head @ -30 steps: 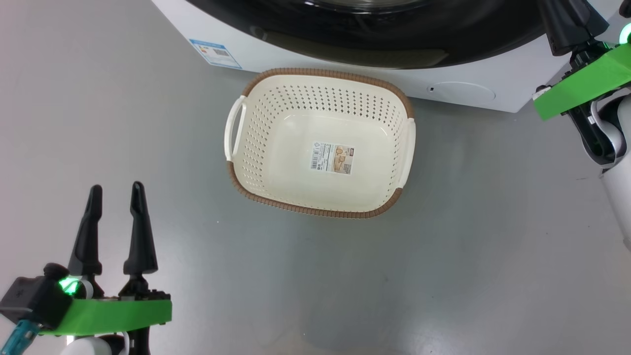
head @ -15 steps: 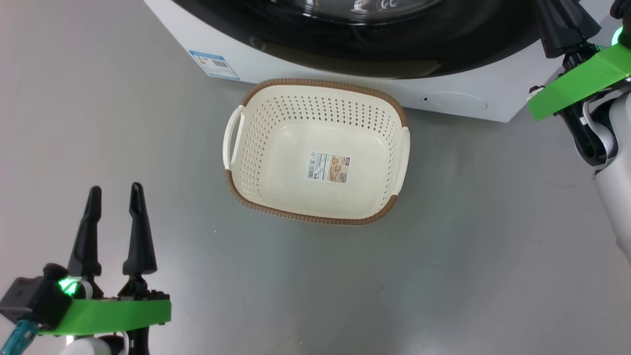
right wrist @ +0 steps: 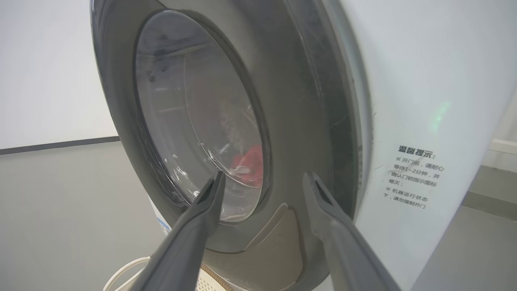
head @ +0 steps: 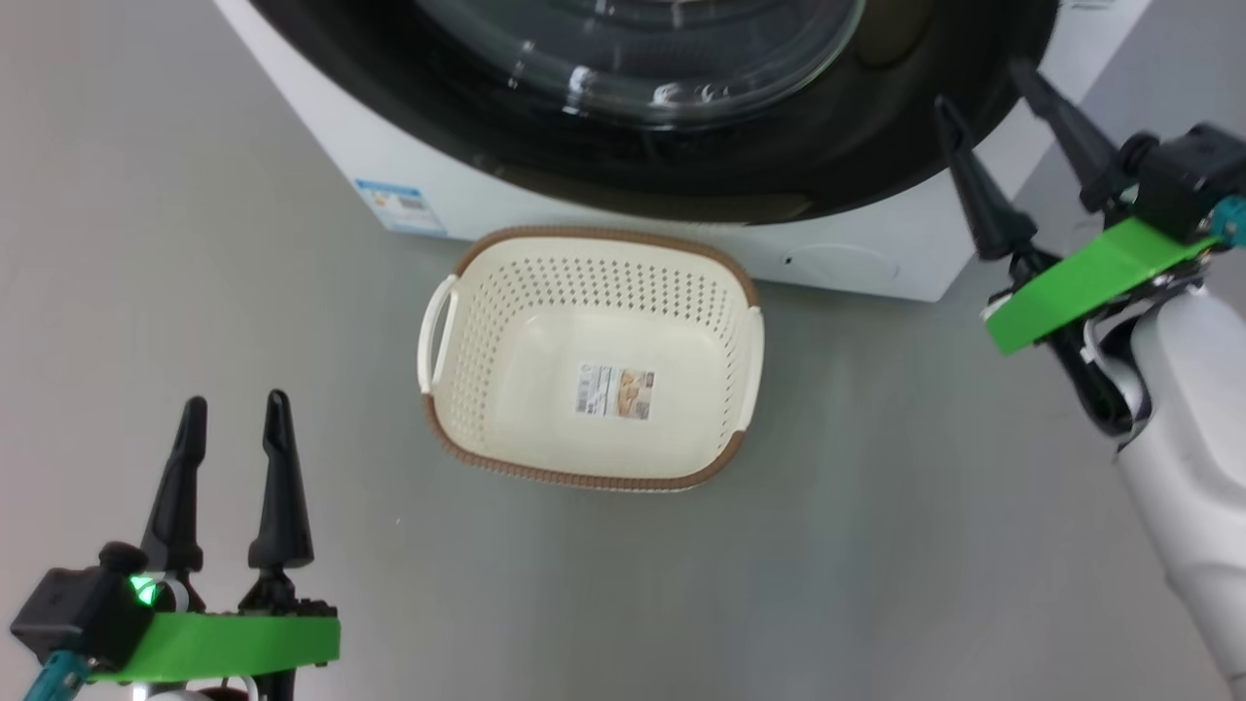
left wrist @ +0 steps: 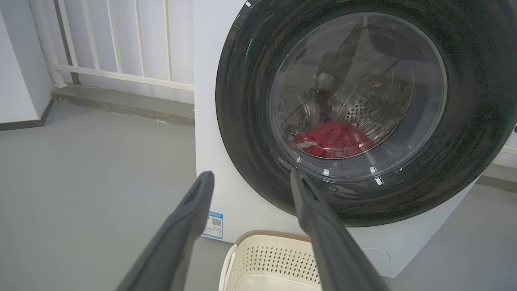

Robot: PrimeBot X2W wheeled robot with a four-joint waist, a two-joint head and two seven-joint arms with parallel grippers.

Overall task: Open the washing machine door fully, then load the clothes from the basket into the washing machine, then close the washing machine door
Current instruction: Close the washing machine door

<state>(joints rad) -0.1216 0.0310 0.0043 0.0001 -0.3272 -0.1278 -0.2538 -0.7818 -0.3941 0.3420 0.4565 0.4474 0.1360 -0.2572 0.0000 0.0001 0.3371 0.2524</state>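
Washing machine door (left wrist: 242, 101) shut flush on washing machine (head: 321, 166); red clothes (left wrist: 333, 139) lie inside, behind its glass. Basket (head: 584, 477) sits on grey floor (head: 876, 535) just before machine, bottom label (head: 614, 390) showing. Left gripper (head: 237, 399) spread, grasping nothing; right gripper (head: 980, 85) spread near door's edge, grasping nothing.

- My left gripper (head: 237, 401) sits low on my left, fingers pointing up and spread apart.
- My right gripper (head: 980, 86) is raised on my right, fingers splayed and tilted leftward.
- My pale right forearm (head: 1183, 487) slopes down behind it, and the wrist seems bent.
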